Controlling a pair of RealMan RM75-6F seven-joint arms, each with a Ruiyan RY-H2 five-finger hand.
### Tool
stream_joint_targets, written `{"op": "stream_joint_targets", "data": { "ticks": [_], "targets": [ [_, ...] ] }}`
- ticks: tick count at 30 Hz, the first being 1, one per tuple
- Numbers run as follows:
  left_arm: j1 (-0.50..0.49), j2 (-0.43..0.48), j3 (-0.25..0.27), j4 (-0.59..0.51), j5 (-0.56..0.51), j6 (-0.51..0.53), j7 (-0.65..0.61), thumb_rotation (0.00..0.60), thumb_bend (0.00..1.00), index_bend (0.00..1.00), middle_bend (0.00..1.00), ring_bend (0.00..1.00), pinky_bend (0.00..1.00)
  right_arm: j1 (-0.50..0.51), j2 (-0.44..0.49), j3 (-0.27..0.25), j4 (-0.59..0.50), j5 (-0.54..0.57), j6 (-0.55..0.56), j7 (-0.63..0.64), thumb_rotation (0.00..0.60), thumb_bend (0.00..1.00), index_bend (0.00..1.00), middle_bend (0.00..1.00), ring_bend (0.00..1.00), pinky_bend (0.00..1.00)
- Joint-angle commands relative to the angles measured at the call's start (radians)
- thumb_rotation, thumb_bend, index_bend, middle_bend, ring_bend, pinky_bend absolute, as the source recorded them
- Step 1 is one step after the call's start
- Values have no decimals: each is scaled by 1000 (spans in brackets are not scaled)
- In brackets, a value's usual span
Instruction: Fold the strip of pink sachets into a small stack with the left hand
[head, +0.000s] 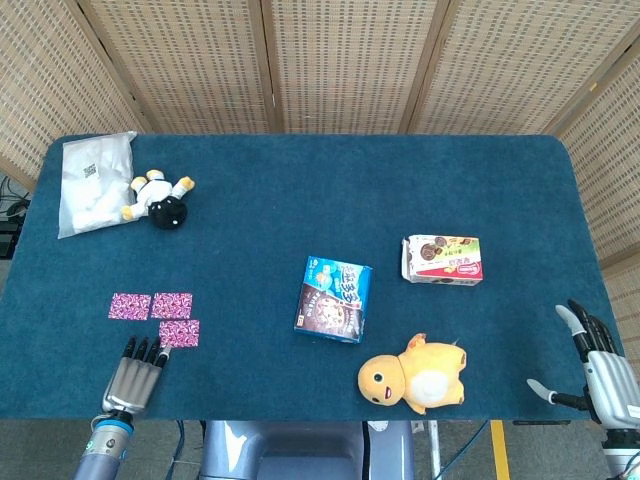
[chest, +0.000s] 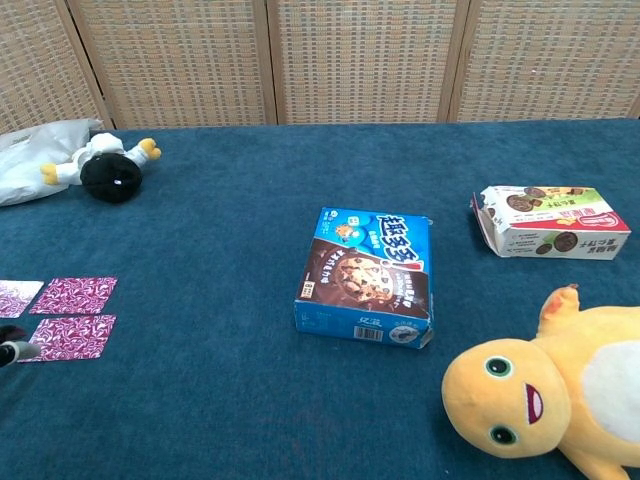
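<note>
My left hand (head: 131, 372) lies flat at the counter's near-left edge, fingers (head: 147, 349) straight, close together and holding nothing, just short of the pink sachets (head: 160, 314), so I judge a careless push could slide the strip instead of folding it.

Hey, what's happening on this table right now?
The robot's left hand lies flat at the near table edge, just short of the strip of pink sachets, holding nothing. The strip lies partly folded in an L shape, not stacked. The right hand sits open at the near right corner, away from everything.
</note>
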Motion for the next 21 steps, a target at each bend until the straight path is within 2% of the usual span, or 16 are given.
{"op": "stream_joint_targets", "data": {
  "ticks": [1,6,9,16,21],
  "targets": [
    [7,30,-11,-12,42,-8,-56,600,757,54,0,0,0,0,0,0,0,0,-1,-1,600,106,43,0,0,0],
    [15,69,-47,-17,108,-13,-154,600,516,54,0,0,0,0,-1,0,-1,1,-1,-3,600,106,43,0,0,0],
    [19,86,-70,-17,138,-7,-196,600,434,54,0,0,0,0,-1,0,0,2,-1,-3,600,105,43,0,0,0],
    [19,121,-152,-7,164,-10,-297,600,358,54,0,0,0,1,-2,0,0,1,-1,-5,600,105,42,0,0,0],
    [-6,136,-225,35,130,-40,-322,600,332,61,0,0,0,1,-3,-1,-1,1,-4,-9,600,109,43,0,0,0]
  ]
}}
